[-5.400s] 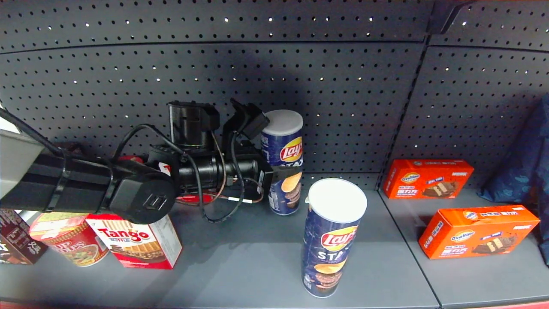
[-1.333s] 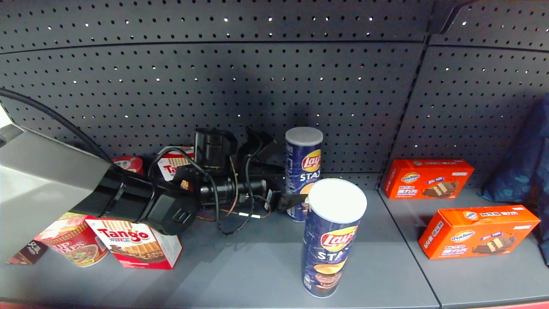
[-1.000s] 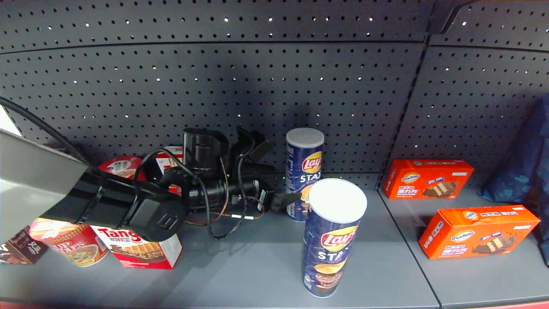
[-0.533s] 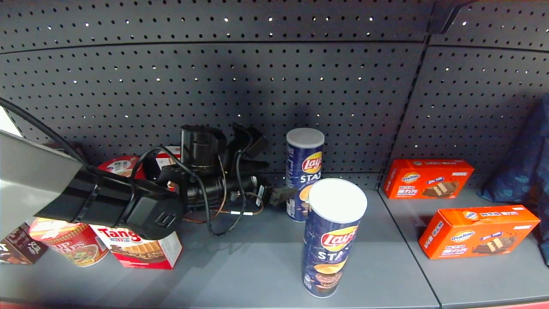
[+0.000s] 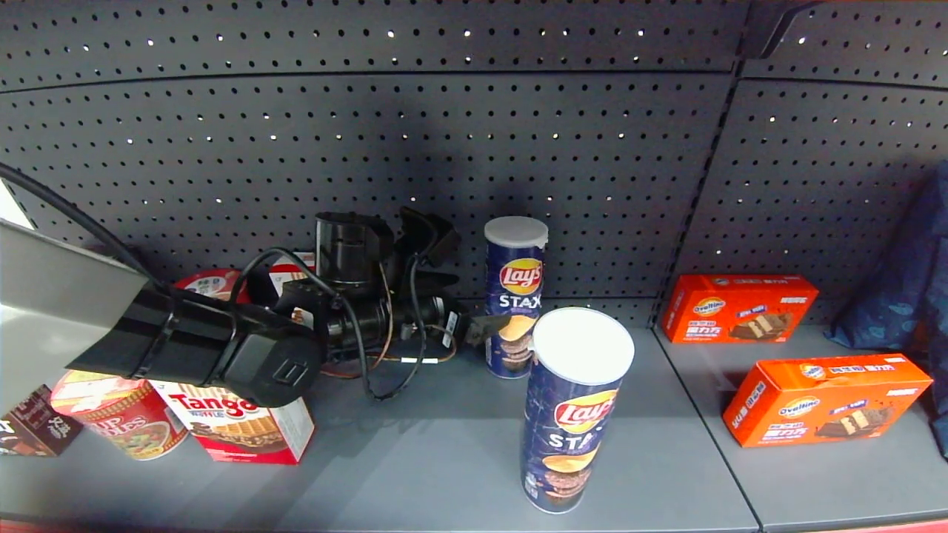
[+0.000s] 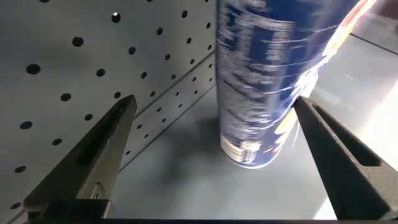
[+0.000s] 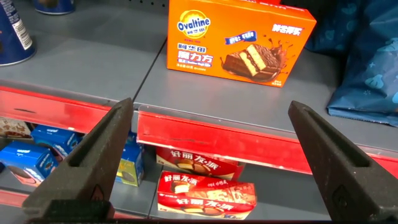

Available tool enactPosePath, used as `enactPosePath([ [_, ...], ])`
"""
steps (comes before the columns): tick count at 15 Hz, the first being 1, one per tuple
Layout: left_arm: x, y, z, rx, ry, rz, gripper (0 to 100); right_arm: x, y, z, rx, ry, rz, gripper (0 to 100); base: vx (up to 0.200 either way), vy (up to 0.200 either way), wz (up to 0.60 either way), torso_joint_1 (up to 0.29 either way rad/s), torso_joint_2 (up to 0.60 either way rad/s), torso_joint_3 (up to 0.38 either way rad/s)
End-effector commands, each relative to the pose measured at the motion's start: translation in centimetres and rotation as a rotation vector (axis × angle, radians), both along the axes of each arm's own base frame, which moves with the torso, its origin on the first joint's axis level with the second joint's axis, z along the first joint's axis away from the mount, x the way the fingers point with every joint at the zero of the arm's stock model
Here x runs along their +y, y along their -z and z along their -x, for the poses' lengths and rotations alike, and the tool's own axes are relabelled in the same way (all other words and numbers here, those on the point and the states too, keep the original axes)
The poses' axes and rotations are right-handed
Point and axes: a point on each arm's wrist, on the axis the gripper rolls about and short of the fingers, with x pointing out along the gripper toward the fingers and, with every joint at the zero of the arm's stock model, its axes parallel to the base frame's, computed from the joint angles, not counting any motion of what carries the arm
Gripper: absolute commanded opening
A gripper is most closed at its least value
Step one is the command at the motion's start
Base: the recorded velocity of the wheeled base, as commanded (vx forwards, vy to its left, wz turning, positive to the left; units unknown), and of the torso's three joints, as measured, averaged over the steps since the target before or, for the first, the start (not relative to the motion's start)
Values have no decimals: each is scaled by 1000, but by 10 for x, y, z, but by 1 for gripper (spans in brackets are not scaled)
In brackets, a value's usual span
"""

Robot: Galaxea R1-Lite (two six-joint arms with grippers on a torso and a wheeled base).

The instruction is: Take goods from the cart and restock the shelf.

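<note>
Two tall blue chips cans stand on the grey shelf [image 5: 415, 451]. The rear can [image 5: 515, 296] is close to the pegboard back wall, and the front can [image 5: 578, 407] is nearer the shelf's edge. My left gripper [image 5: 490, 327] reaches in from the left and is open at the rear can's lower part. In the left wrist view the rear can [image 6: 273, 81] stands just beyond the spread fingers [image 6: 99, 162] of that gripper [image 6: 216, 104]. My right gripper [image 7: 211, 109] hangs open and empty in front of the shelf's red edge [image 7: 217, 134].
In front of my left arm sit a red wafer box [image 5: 237, 426] and a cup of noodles [image 5: 118, 418]. Two orange boxes [image 5: 740, 307] [image 5: 826, 400] lie in the right bay beside a blue bag [image 5: 911, 296]. One orange box [image 7: 239, 43] faces the right wrist; lower shelves hold more boxes.
The left gripper carried the rear can, set it down at the back and let go. In the last half second the can shifted slightly left and turned its label forward.
</note>
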Motion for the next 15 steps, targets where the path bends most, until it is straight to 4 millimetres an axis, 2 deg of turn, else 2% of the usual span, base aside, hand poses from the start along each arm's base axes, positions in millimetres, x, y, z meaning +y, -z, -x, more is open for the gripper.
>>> enactPosePath([
  [1, 0, 1, -1, 2, -2, -1, 100, 0, 0, 0, 0, 0, 0, 100, 0, 0, 0, 0, 0, 0],
  [6, -2, 1, 2, 0, 8, -3, 100, 0, 0, 0, 2, 0, 0, 100, 0, 0, 0, 0, 0, 0],
  [10, 10, -24, 22, -47, 7, 14, 100, 0, 0, 0, 2, -2, 0, 100, 0, 0, 0, 0, 0, 0],
  [15, 19, -37, 45, -69, 7, 22, 100, 0, 0, 0, 0, -2, 0, 100, 0, 0, 0, 0, 0, 0],
])
